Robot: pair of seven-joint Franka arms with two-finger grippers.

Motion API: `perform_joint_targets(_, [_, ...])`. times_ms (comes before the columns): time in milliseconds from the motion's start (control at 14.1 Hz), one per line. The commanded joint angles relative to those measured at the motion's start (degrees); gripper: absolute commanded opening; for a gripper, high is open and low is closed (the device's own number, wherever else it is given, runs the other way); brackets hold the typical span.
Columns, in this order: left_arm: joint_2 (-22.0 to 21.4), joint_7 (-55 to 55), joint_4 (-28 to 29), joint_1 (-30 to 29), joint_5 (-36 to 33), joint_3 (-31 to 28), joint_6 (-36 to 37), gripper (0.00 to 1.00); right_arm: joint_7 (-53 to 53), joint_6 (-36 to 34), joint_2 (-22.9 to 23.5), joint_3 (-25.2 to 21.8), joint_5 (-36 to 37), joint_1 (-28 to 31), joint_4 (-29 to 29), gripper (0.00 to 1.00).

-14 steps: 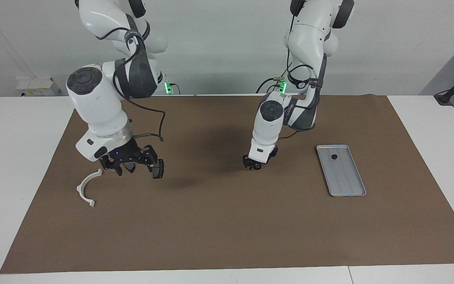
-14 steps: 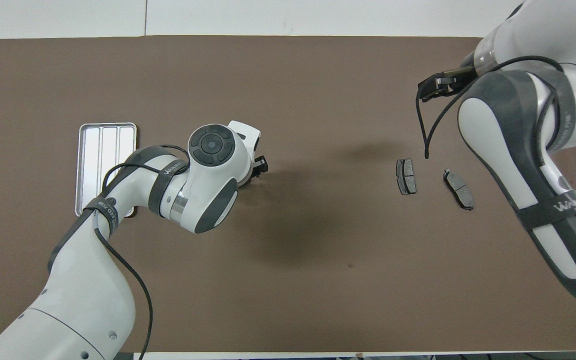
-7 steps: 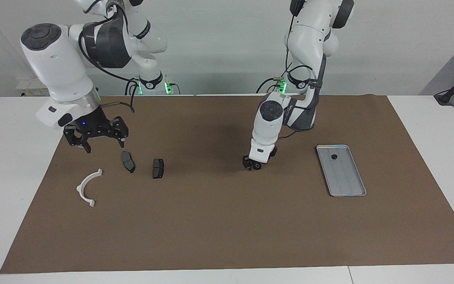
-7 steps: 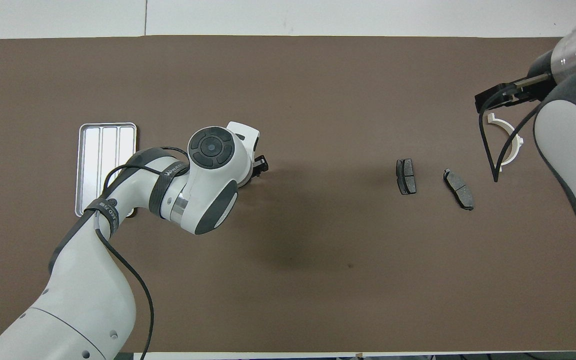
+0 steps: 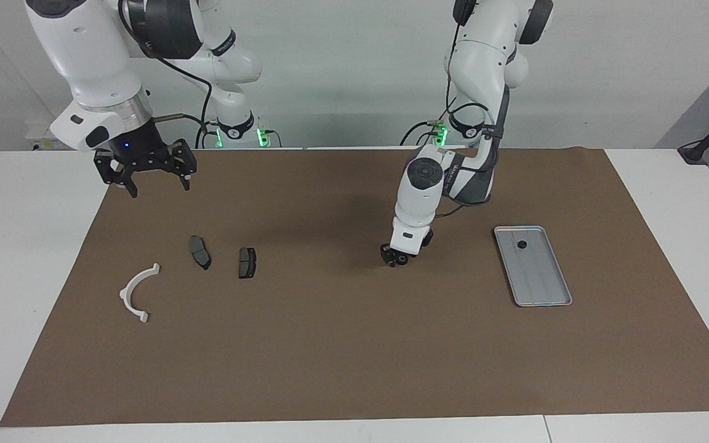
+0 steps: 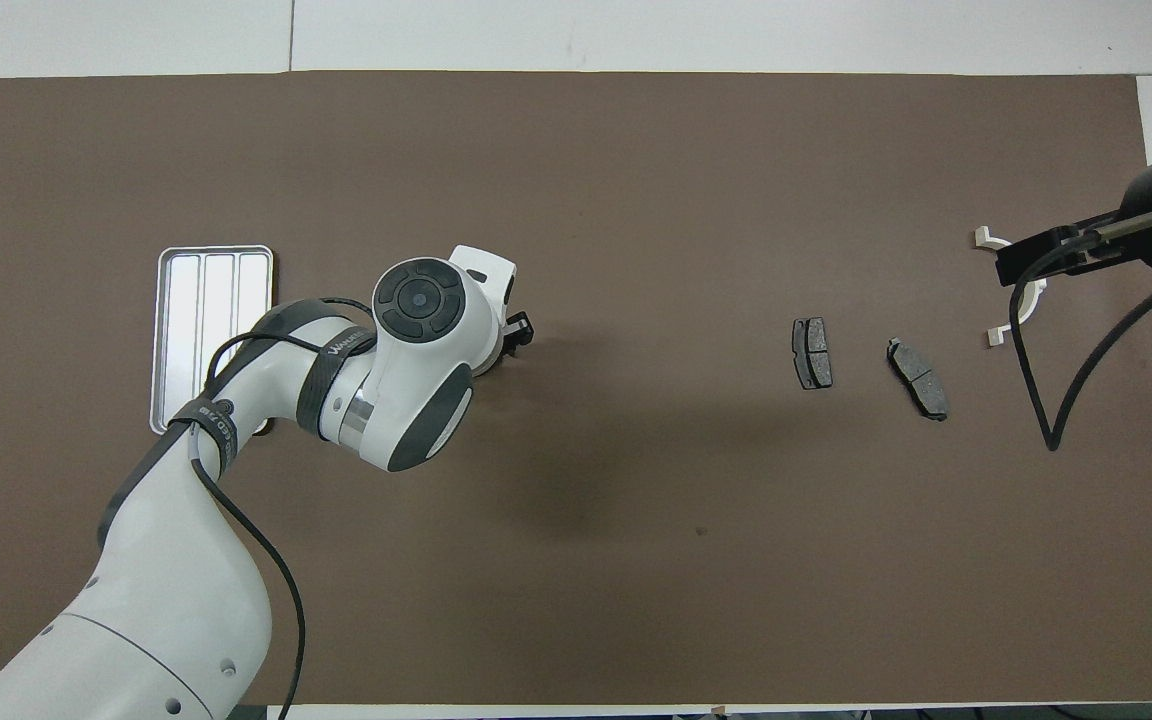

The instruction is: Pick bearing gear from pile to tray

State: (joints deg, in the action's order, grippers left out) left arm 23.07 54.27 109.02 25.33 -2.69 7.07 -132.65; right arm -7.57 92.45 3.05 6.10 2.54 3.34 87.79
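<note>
Ribbed silvery metal tray, matt brown paper-like mat, glossy white plastic-looking bracket

White arms, dark grey joint covers, black cables, green lights

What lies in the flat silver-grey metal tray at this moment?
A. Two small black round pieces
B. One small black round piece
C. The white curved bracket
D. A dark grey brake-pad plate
B: in the facing view, one small black round piece lies in the flat silver-grey metal tray, near its end closer to the robots; nothing else shows in the tray.
</note>
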Motion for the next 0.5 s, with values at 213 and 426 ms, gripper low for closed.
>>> perform_joint_targets(213, [-1.0, 1.2, -1.2, 0.3, -1.6, -0.7, 4.7, 0.01, -1.1, -3.1, -3.8, -3.5, -1.7, -0.7, 2.3, 1.00])
perform_joint_targets(426, [-4.5, -5.8, -3.6, -4.1, -2.0, -1.1, 11.6, 0.00, -0.6, -5.0, -4.5, -3.6, -1.8, -0.7, 2.9, 1.00])
